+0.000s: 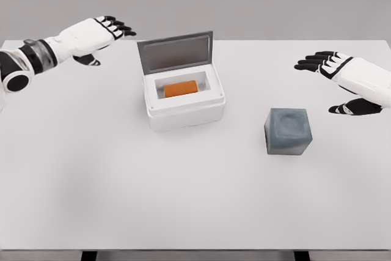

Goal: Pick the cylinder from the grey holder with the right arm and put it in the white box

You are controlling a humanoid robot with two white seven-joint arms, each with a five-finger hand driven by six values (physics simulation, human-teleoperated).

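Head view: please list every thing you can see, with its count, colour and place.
table: one, white, fills the view.
box: one, white, left of centre, lid up.
cylinder: one, orange, lying inside the box.
holder: one, grey, right of the box, with nothing in it.
left hand: one, white with black fingers, open, above the far left of the table.
right hand: one, same colours, open, above the right edge.

The white rectangular box (pixel 185 97) with its hinged lid (pixel 176 52) raised behind it sits on the flat white table (pixel 122 200). The orange cylinder (pixel 180 88) lies inside the box. The grey cube-shaped holder (pixel 288 131) stands right of the box, slightly nearer the front edge, well apart.
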